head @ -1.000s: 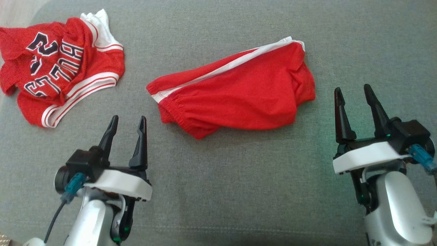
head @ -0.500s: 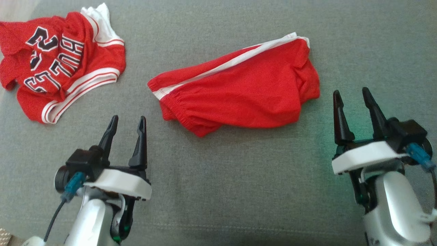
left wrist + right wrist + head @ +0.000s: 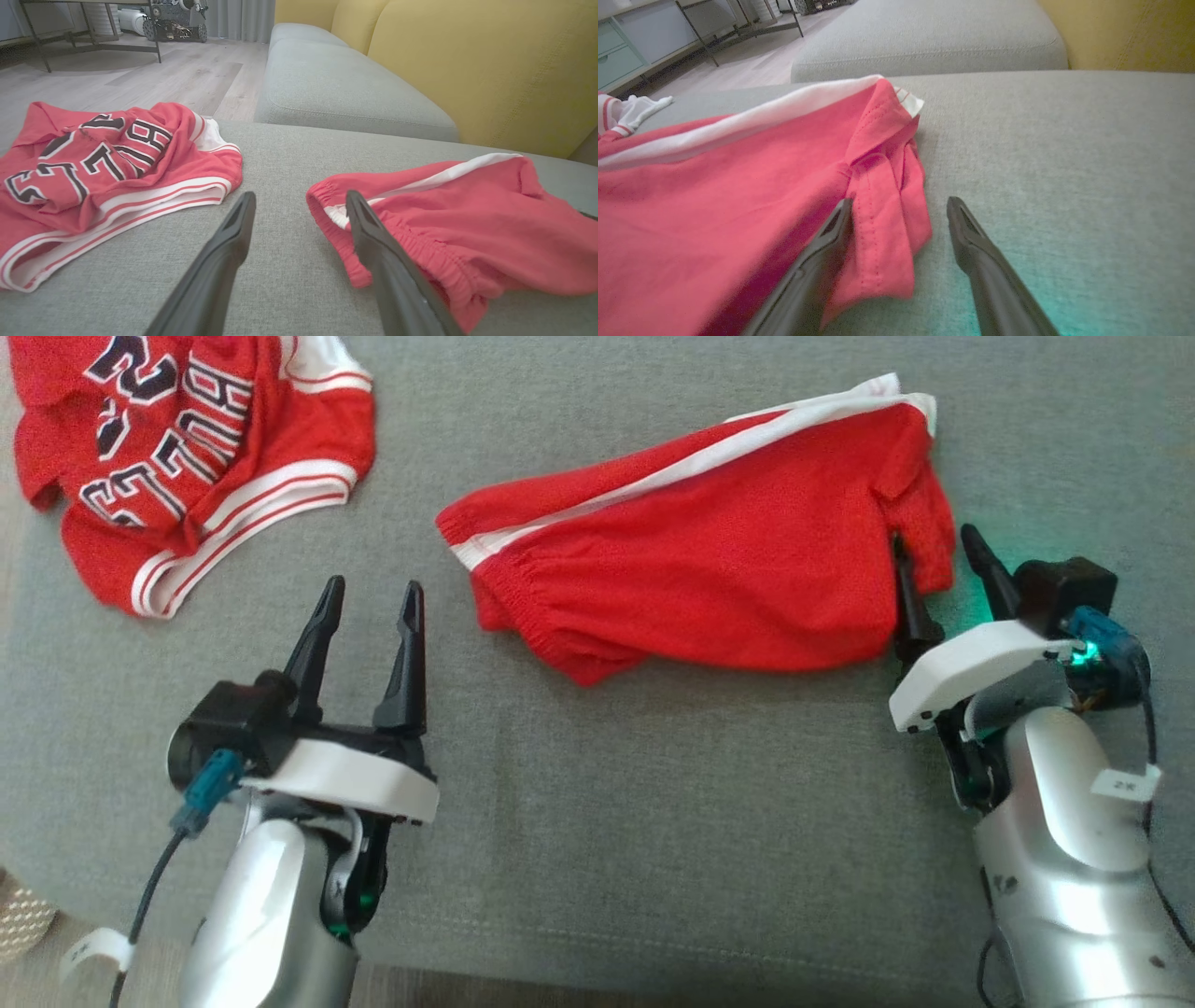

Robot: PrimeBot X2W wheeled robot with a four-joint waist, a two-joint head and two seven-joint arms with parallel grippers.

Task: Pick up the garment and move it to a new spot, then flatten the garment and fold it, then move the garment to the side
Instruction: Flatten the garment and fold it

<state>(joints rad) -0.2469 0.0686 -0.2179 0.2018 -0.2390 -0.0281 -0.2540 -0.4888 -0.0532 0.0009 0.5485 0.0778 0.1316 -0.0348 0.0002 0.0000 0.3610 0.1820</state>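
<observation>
While the red shorts (image 3: 709, 560) are left crumpled on the middle of the grey sofa cushion (image 3: 653, 821), their hemmed end is straddled by the right pincer (image 3: 934, 537). Its fingers are spread, one set against the folded cloth and the other over bare cushion just beside it, and nothing is pinched. The left pincer (image 3: 373, 584) is likewise held spread and empty, near the elastic waistband end of the shorts but apart from it. A red lettered jersey (image 3: 187, 457) is seen lying beyond that waistband end, well apart from the shorts.
</observation>
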